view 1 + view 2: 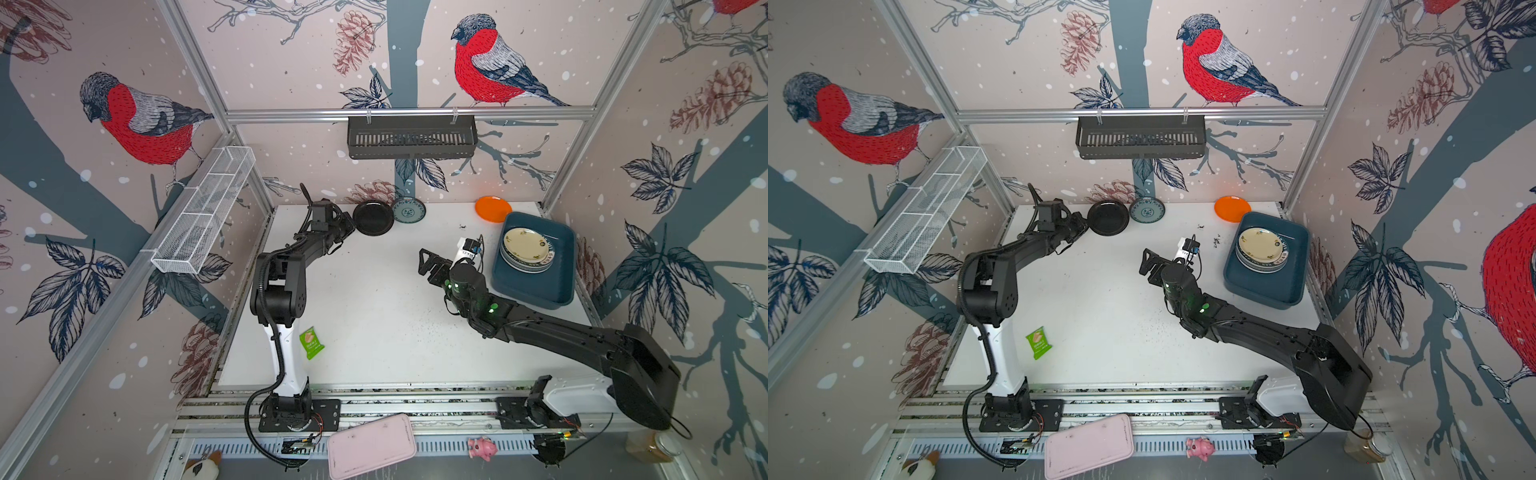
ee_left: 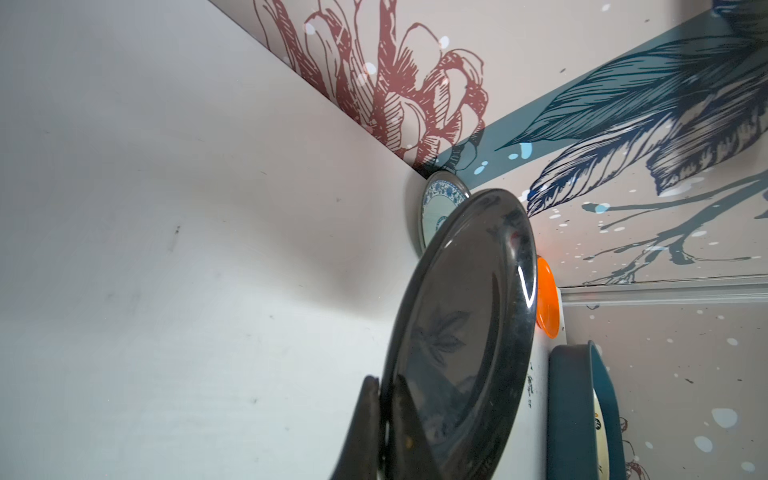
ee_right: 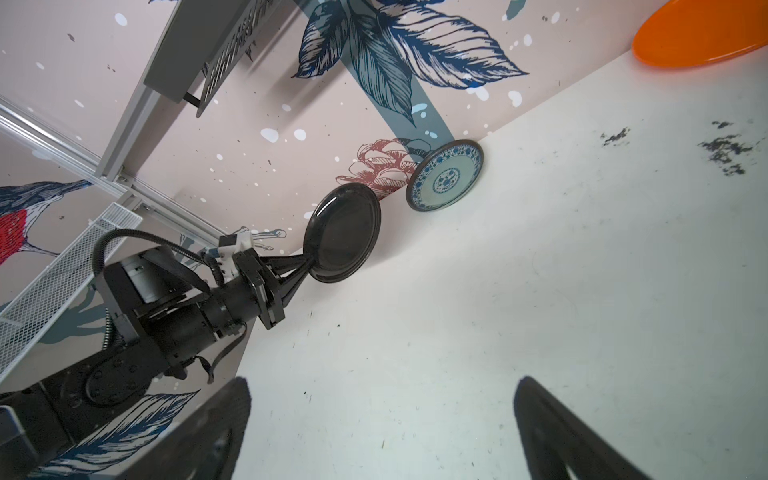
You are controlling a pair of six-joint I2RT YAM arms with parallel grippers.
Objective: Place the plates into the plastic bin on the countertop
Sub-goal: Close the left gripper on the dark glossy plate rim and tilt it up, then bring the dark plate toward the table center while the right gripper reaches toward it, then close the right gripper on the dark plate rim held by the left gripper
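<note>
Clamping the black plate [image 1: 373, 218] by its rim, the left claw [image 3: 308, 262] holds it tilted above the surface's [image 1: 374, 311] far edge, likely bound for the plastic bin [image 1: 536, 291]; the right claw [image 1: 423, 262] hangs spread, empty.

Countertop [image 1: 374, 316] centre open, right arm [image 1: 467, 286] (wrist) alongside bin [image 1: 536, 296] — inner flank blocked

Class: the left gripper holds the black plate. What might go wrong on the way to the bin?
The left gripper pinches the black plate only at its rim; it may slip. The patterned plate close beside it might get knocked. The open right gripper hovers near the path to the plastic bin; the arms may clash.
</note>
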